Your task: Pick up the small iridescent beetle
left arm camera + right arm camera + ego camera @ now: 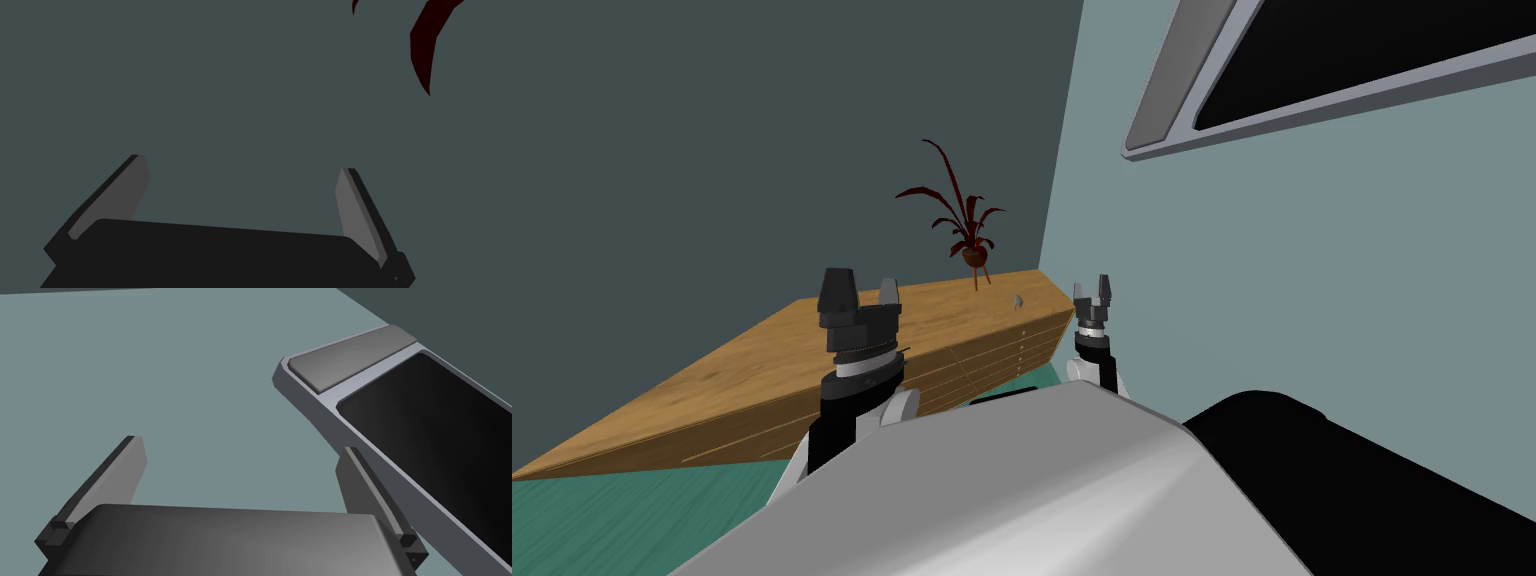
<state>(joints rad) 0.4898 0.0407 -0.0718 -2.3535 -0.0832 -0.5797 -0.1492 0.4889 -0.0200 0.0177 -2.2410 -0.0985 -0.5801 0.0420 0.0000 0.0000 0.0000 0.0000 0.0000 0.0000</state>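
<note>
A tiny grey-green beetle (1018, 300) lies on the top of a long wooden dresser (812, 360), near its far right end. My left gripper (860, 291) is raised in front of the dresser, left of the beetle, open with nothing between its fingers (137, 187). Level with the dresser's right end, my right gripper (1093, 286) stands upright close to the pale wall. It is open and empty as well, its fingers (127, 468) wide apart. Neither gripper touches the beetle.
A dark red potted plant (967, 225) on thin legs stands on the dresser just behind and left of the beetle; one of its leaves (430, 40) hangs near my left hand. A dark wall rises behind, a pale wall with a window (1312, 80) to the right. Teal floor (632, 510) lies below.
</note>
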